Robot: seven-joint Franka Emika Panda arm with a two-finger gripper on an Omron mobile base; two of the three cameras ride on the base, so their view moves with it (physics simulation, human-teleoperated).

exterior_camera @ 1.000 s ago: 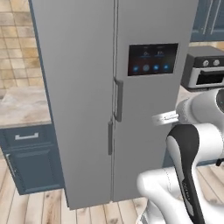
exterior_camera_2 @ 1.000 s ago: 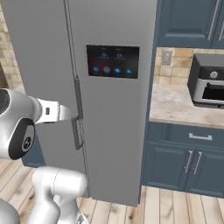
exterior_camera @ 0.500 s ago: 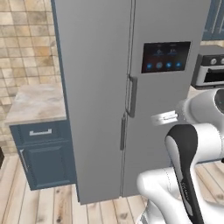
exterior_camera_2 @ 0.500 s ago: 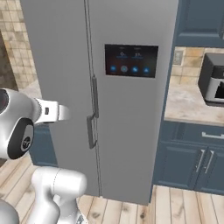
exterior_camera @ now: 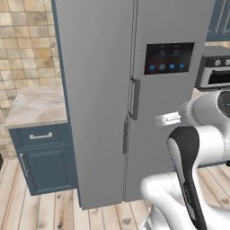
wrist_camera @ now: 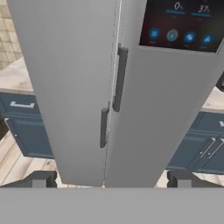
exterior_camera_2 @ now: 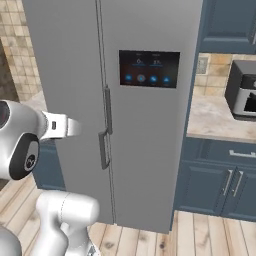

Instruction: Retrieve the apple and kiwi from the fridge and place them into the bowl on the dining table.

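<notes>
Standing shut, the fridge (exterior_camera: pixel 134 90) fills the middle, both doors closed (handles (wrist_camera: pixel 119 78) side by side at the seam). A black panel (exterior_camera_2: pixel 149 68) sits on its right door. Blue cabinets (exterior_camera_2: pixel 220 175) flank it. Fingers (wrist_camera: pixel 41 179) of the hand (wrist_camera: pixel 111 180) are wide apart, holding nothing, facing the doors.

Grey fridge (exterior_camera: pixel 134 90), both doors closed

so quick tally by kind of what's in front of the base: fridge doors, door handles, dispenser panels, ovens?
fridge doors, both closed: 2
dark door handles: 2
black dispenser panel: 1
countertop oven: 1
Total: 6
</notes>
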